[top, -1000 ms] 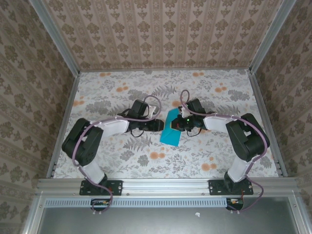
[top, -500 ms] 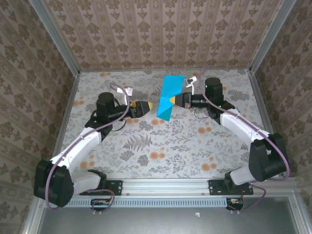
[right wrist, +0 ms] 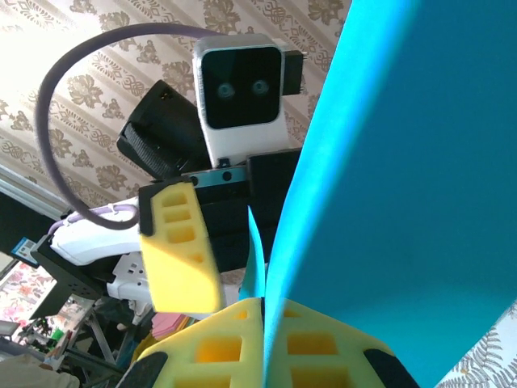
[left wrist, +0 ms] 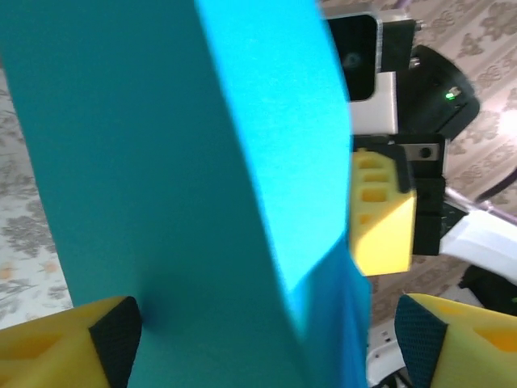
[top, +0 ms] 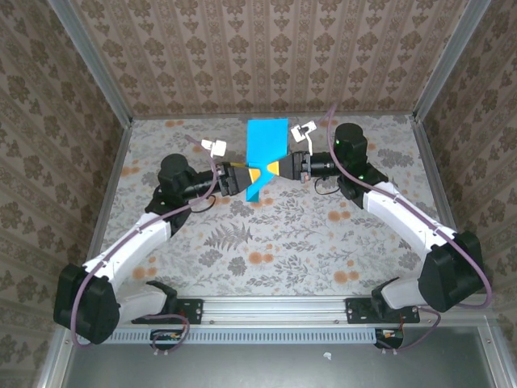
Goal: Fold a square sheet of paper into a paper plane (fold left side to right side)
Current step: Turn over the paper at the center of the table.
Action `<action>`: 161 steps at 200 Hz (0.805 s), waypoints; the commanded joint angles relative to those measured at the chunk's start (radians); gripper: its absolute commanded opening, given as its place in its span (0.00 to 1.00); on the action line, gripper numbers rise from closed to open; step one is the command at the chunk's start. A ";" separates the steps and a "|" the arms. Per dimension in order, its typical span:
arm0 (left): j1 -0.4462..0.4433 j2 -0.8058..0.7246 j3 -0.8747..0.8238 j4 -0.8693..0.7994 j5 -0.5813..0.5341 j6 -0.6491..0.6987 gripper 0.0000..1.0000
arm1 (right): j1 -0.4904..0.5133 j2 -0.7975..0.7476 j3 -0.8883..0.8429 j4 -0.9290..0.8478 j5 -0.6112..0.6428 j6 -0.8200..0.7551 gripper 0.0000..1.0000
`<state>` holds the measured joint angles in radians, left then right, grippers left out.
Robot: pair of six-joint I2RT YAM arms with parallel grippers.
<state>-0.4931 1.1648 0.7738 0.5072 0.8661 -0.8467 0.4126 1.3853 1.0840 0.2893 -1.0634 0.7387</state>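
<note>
Our open left end effector [top: 252, 175] has moved in to straddle the bright cyan-blue paper sheet [top: 266, 141]. Our right end effector [top: 273, 169] grips it aloft, so we judge the handover to the left can begin.

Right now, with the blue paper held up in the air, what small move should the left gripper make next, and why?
Probably close the left gripper on the blue paper. Its open fingers stand on either side of the sheet, and the shut right gripper alone pinches it.
</note>
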 commanded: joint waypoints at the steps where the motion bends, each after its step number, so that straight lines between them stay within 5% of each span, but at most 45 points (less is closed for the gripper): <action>1: -0.005 -0.008 0.028 0.075 0.030 -0.025 0.74 | 0.003 -0.020 0.028 0.025 -0.015 0.016 0.02; 67: -0.015 -0.036 0.037 -0.026 -0.011 0.026 0.16 | -0.008 -0.026 0.023 -0.097 0.030 -0.051 0.14; 89: -0.031 -0.068 0.075 -0.274 -0.096 0.150 0.07 | -0.040 -0.051 0.034 -0.276 0.098 -0.151 0.26; 122: -0.185 -0.073 0.262 -0.899 -0.546 0.454 0.00 | -0.111 -0.138 0.052 -0.653 0.422 -0.362 0.48; 161: -0.406 0.046 0.390 -1.199 -1.023 0.441 0.00 | -0.131 -0.236 0.044 -0.931 1.049 -0.440 0.72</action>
<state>-0.7994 1.1351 1.0954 -0.3473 0.2604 -0.4652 0.2848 1.2106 1.1053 -0.3790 -0.4873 0.3962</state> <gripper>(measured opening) 0.047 0.653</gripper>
